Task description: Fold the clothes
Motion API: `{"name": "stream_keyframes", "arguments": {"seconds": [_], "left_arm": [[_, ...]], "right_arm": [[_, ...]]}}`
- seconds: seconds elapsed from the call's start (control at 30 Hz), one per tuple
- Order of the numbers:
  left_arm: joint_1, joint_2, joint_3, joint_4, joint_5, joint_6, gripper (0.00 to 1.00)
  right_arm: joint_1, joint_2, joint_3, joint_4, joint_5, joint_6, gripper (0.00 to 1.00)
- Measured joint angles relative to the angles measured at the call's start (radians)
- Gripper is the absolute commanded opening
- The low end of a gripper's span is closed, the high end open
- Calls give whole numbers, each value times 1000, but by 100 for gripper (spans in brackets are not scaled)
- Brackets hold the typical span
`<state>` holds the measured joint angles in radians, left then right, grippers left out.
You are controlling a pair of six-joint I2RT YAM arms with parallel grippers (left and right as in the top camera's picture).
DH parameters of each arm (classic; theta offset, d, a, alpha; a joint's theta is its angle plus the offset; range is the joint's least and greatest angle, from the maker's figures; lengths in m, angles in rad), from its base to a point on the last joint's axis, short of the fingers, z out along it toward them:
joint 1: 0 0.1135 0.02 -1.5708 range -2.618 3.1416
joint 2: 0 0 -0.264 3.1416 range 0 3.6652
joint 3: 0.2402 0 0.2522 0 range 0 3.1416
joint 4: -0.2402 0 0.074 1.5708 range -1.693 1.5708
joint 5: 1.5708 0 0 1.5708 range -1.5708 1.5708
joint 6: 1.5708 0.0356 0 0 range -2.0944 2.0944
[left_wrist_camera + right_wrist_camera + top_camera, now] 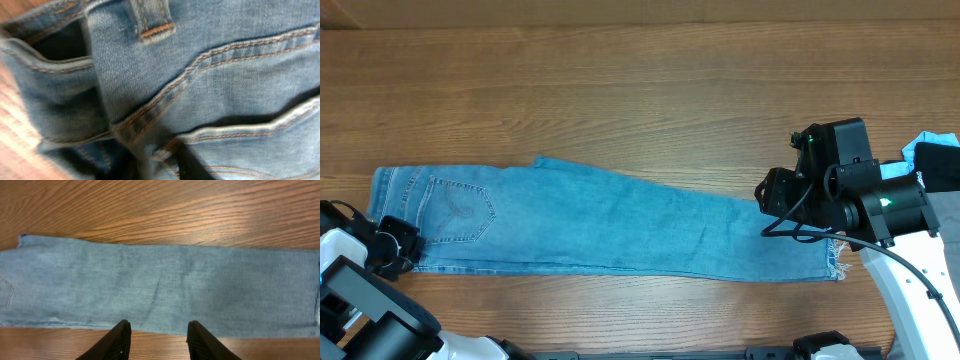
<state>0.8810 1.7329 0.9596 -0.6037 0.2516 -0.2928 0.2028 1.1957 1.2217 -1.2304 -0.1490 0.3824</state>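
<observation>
The light-blue jeans (610, 225) lie flat across the wooden table, folded lengthwise, with the waist and a stitched back pocket (460, 210) at the left and the frayed hems (837, 262) at the right. My left gripper (398, 248) sits at the near corner of the waist. The blurred left wrist view shows its dark fingers (190, 162) closing with bunched denim of the jeans (200, 70) between them. My right gripper (770, 200) hovers over the leg end, open. From the right wrist, the jeans (160, 287) stretch ahead of the gripper (159, 325), which has nothing between its fingers.
A pale-blue garment (932, 160) and a grey one (950, 215) lie at the right edge behind my right arm. Bare wooden table (640, 90) runs along the far side of the jeans.
</observation>
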Motion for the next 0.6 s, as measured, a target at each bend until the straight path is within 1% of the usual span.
{"name": "stream_keyframes", "arguments": {"seconds": [0.03,0.1,0.2,0.23,0.33,0.43,0.47,0.6], "left_arm": [[-2,1,0,3,8,2,8],[-3,1,0,5,29,8,4],[-2,1,5,-5,58,12,4],[-2,1,11,-16,69,12,4],[-2,-3,32,-56,107,12,4],[-2,-24,50,-89,134,13,4],[-2,-28,52,-92,137,13,4],[-3,-77,61,-113,164,14,4]], "right_arm": [[0,0,0,-6,8,13,40],[0,0,0,-15,35,47,40],[-3,0,0,-18,79,100,40],[-7,0,0,-18,89,119,42],[-51,0,0,-21,113,179,42],[-148,0,0,-36,131,229,40],[-192,0,0,-40,138,243,38],[-420,16,-11,-46,136,261,38]]}}
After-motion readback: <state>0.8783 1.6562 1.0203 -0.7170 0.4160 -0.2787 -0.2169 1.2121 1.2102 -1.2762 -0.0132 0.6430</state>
